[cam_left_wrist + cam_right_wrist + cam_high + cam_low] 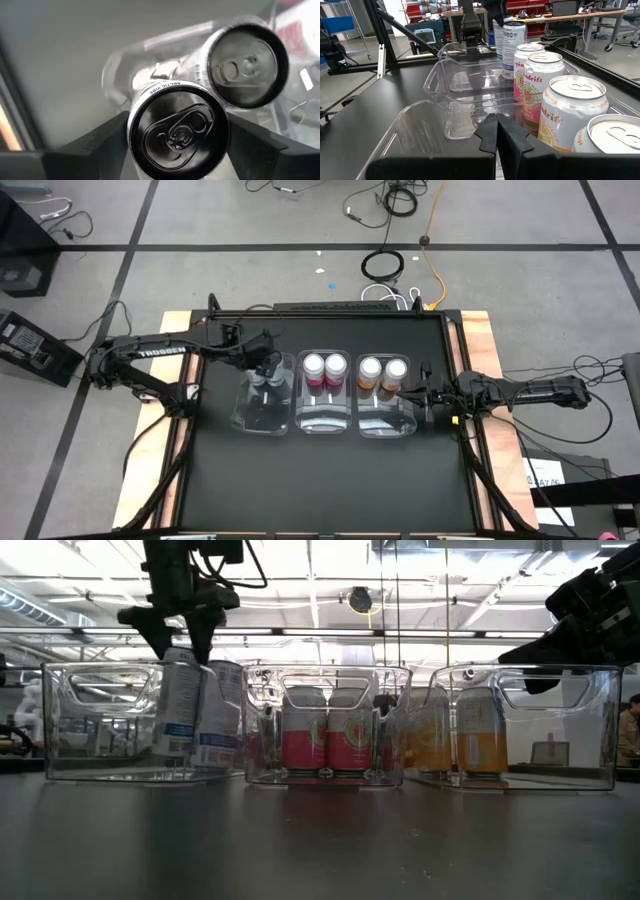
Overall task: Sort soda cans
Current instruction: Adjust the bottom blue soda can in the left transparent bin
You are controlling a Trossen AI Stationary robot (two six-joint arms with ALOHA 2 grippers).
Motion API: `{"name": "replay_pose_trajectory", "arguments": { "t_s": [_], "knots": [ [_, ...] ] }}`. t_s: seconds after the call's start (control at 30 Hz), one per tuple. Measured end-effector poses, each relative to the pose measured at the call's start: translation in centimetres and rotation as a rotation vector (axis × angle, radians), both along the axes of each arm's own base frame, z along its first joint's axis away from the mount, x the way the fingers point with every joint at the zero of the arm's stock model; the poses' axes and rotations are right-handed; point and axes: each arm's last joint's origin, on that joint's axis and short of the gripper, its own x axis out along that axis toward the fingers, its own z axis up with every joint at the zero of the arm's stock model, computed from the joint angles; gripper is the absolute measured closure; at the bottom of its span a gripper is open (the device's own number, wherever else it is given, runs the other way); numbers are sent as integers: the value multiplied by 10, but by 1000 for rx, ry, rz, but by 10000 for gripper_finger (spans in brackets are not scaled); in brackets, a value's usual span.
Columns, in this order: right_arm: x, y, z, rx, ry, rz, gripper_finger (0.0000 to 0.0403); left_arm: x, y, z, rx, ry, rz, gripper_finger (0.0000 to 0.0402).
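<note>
Left gripper [178, 640] sits over the left bin [262, 416], and we see its fingers [95, 145] on either side of one white can [178, 131], pinching it at the top; that can is tilted in the low view, leaning against the second white can [247, 65] just beside it, both inside the left bin. We can't tell whether the gripped can's base touches the bin floor. Right gripper [496, 131] has its fingers pressed together, holding nothing, hanging at the right side of the right bin [385, 420], near the orange cans. We count two pink-red cans [324, 367] upright side by side in the middle bin [322, 420], at its far end. Two orange cans [383, 370] stand upright side by side in the right bin, also at the far end. All three clear bins sit in a row on the black table [320, 480], touching or nearly touching each other. In the right wrist view we see the orange and pink-red cans lined up, with the white cans farther off under the left arm [150, 360]. Right arm [520, 392] reaches in from the table's right edge.
</note>
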Motion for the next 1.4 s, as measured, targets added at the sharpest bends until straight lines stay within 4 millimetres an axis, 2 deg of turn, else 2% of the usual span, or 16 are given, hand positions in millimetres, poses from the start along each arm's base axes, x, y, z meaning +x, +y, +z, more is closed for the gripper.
{"name": "replay_pose_trajectory", "arguments": {
  "t_s": [0.23,0.5,1.4],
  "knots": [
    [0,0,0,0,0,0,403,1,14,1,33,-23,-29,111],
    [0,0,0,0,0,0,403,-2,22,-8,30,-7,-61,111],
    [0,0,0,0,0,0,403,2,20,-6,93,-21,-63,99]
  ]
}}
